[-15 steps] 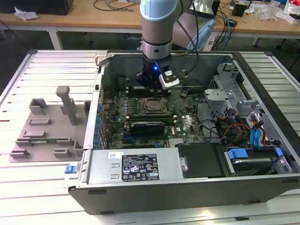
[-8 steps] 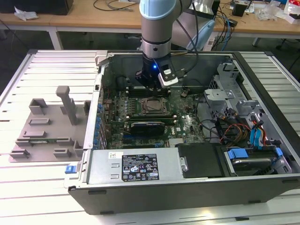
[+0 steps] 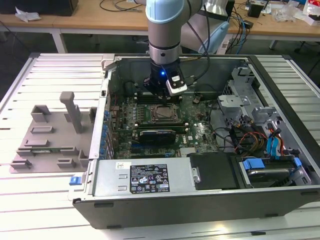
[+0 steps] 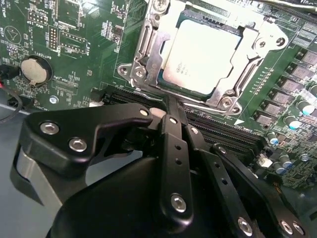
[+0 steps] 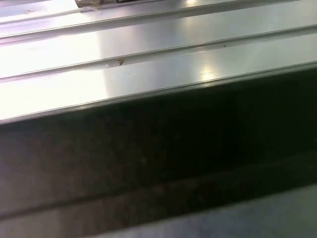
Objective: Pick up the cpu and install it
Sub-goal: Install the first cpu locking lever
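1. The cpu [image 4: 203, 57] is lying flat in the socket frame [image 4: 148, 54] on the green board [image 4: 84, 44] in the second wrist view.
2. The gripper [image 4: 171, 116] is hovering just beside the socket, at its 12 o'clock edge in the exterior view; its fingers [image 4: 173, 148] are sitting together, holding nothing.
3. In the exterior view, the arm [image 3: 165, 30] is reaching down into the open computer case [image 3: 200, 195]; the grey tray [image 3: 50, 135] is resting on the table [image 3: 30, 200] at the case's 9 o'clock.

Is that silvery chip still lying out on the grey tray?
No, the cpu sits inside the socket frame on the motherboard in the second wrist view.

One cpu [image 4: 200, 57], one computer case [image 3: 200, 200], one tray [image 3: 45, 135].
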Robot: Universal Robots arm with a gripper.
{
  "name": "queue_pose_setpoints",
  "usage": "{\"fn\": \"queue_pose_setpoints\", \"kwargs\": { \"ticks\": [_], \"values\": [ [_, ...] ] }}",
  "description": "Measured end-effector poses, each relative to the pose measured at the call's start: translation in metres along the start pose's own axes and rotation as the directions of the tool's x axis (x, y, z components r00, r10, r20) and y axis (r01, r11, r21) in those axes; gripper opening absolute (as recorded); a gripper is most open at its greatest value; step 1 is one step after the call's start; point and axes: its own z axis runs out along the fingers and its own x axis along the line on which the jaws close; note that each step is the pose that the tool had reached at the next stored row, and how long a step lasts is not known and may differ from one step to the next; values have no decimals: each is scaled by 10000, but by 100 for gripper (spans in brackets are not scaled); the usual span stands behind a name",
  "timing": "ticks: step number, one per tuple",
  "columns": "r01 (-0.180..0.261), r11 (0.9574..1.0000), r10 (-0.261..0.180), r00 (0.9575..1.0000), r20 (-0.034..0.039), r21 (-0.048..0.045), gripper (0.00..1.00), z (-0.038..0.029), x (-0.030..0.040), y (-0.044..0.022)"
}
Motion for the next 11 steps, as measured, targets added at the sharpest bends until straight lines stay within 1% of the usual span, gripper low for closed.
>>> {"fn": "queue_pose_setpoints", "kwargs": {
  "ticks": [4, 5, 6, 9, 11],
  "values": [
    [-38, 10000, 38, 10000, 12, 11, 11, 4, -2, -7],
    [-41, 10000, 41, 10000, 18, 33, 11, 2, -3, -12],
    [-48, 10000, 48, 10000, 21, 17, 11, 5, -3, -12],
    [-61, 10000, 61, 10000, 16, 32, 11, 2, -4, -16],
    [-63, 10000, 63, 10000, 10, 7, 11, 1, -4, -16]
  ]
}}
